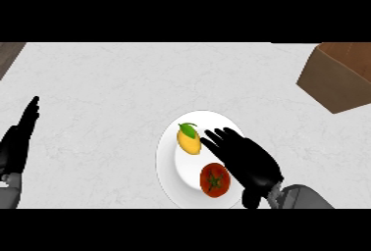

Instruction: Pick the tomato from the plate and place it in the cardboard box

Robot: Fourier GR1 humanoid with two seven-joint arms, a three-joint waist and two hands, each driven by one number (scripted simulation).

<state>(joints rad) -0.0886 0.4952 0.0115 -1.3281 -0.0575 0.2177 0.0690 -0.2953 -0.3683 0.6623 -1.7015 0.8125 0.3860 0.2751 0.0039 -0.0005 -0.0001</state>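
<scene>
My right hand [243,159] lies over the right part of the white plate [168,162], palm down, its fingers straight and a little spread, holding nothing. The fingertips point toward the far left and come just beside the yellow fruit [189,139] with the green leaf, which lies on the far half of the plate; I cannot tell whether they touch it, since my hand is above it from this angle. The tomato [214,180] sits on the near half of the plate, red with a dark green stem end facing up. It is just to the left of my palm and thumb, right at the edge of my hand, and nothing of mine is curled round it.

My left hand [18,142] is at the left edge of the view, well apart from the plate, open and resting with its fingers straight and pointing away from me.

The cardboard box [339,76] stands at the far right corner of the pale marbled counter [101,88], partly cut off by the view's edge, well apart from the plate and from both my hands. A strip of darker wood [9,54] shows at the far left corner.
</scene>
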